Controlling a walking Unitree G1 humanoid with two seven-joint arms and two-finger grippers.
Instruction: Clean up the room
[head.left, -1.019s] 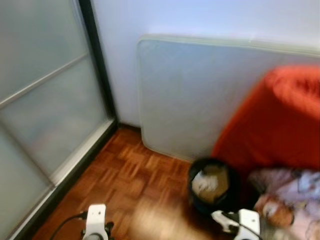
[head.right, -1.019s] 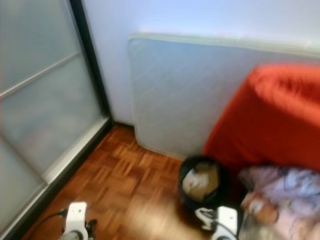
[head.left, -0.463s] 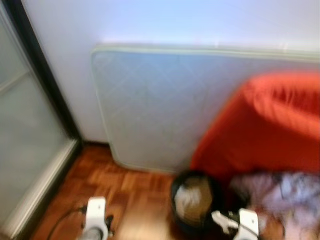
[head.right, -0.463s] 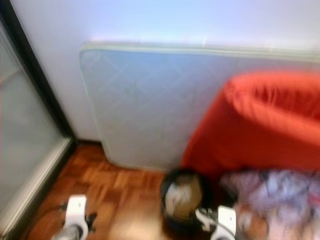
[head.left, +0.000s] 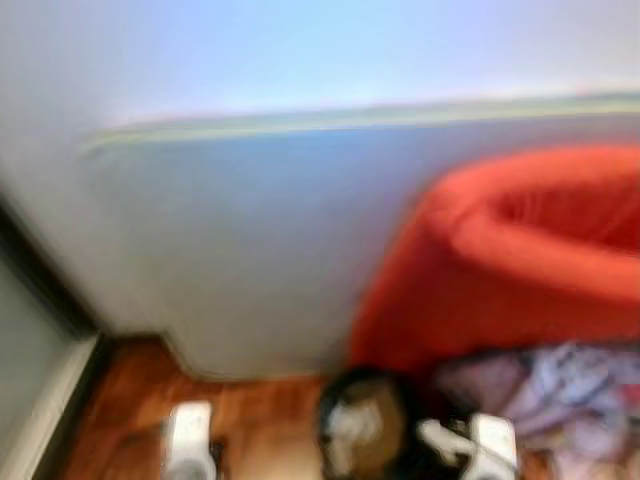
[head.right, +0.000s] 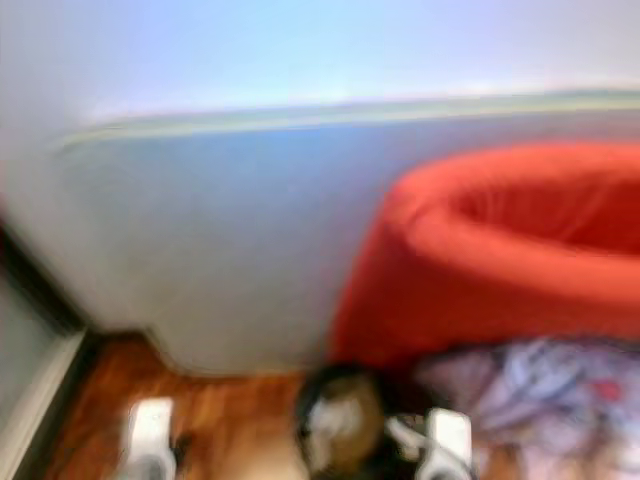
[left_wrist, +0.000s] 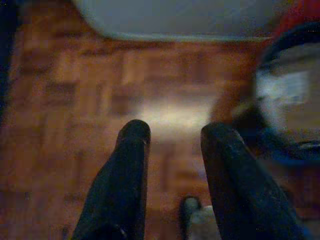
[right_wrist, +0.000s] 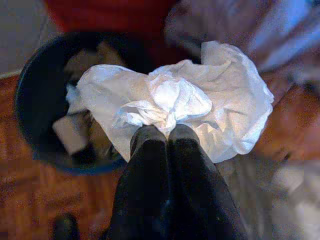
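The right gripper (right_wrist: 167, 132) pinches a crumpled white tissue (right_wrist: 175, 102), held at the rim of the dark bin (right_wrist: 30, 85), which seems half full of paper scraps. The left gripper (left_wrist: 170, 135) hangs open over the parquet floor (left_wrist: 65, 100). Beyond stand a pale mattress (head.left: 250, 240) and a red beanbag (head.left: 500, 260).

No text, label, brand or number is readable anywhere.

You see a white crumpled tissue (right_wrist: 175, 105), a black bin (right_wrist: 35, 95), red-brown parquet floor (left_wrist: 75, 90), an orange-red beanbag (head.left: 520, 260), a pale blue mattress (head.left: 250, 250)
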